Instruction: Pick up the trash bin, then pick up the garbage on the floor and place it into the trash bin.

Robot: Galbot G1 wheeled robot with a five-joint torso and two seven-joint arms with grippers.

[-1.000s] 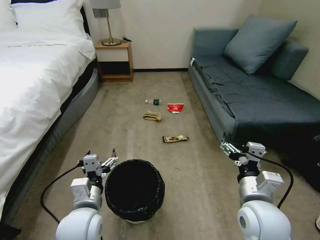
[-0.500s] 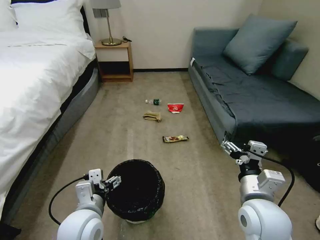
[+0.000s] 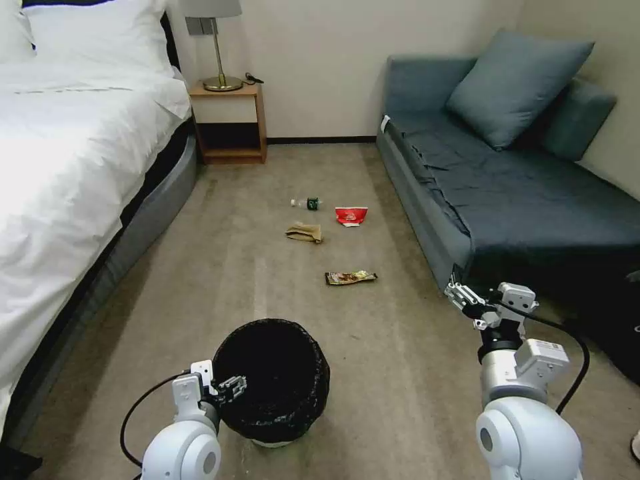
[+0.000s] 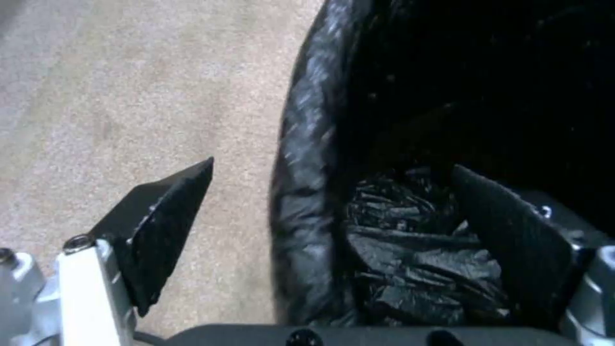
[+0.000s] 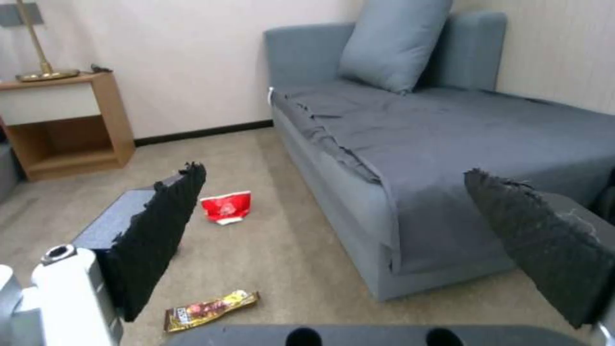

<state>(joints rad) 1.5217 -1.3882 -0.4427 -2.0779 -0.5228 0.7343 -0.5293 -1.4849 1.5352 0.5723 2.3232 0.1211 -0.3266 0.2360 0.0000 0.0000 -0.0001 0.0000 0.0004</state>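
Because the trash bin (image 3: pixel 271 379) must be lifted before any litter can go into it, the left gripper (image 3: pixel 230 387) is working first, low at the bin's left rim. In the left wrist view its jaws are standing open, one finger outside over the carpet and the other inside the black bag, so the rim (image 4: pixel 307 192) is lying between them. I judge this straddling position is chosen so that closing will pinch the wall and liner together; nothing is clamped yet, and the bin is sitting on the floor (image 3: pixel 400 360) close in front of the robot.

The right gripper (image 3: pixel 461 299) is waiting, raised on the right side near the corner of the grey sofa (image 3: pixel 520 193), with its jaws wide open and empty. It is probably being kept free for the garbage.

The garbage is lying farther ahead on the carpet, between the bed (image 3: pixel 67 153) and the sofa: the snack wrapper (image 3: pixel 351 277) nearest, then the brown paper bag (image 3: pixel 305 232), the red-and-white carton (image 3: pixel 351 215) and the small bottle (image 3: pixel 307 203), all well apart from the bin. No piece is in the bin yet, so the task seems to be at its first step. The thin bag may slip when the rim is gripped.
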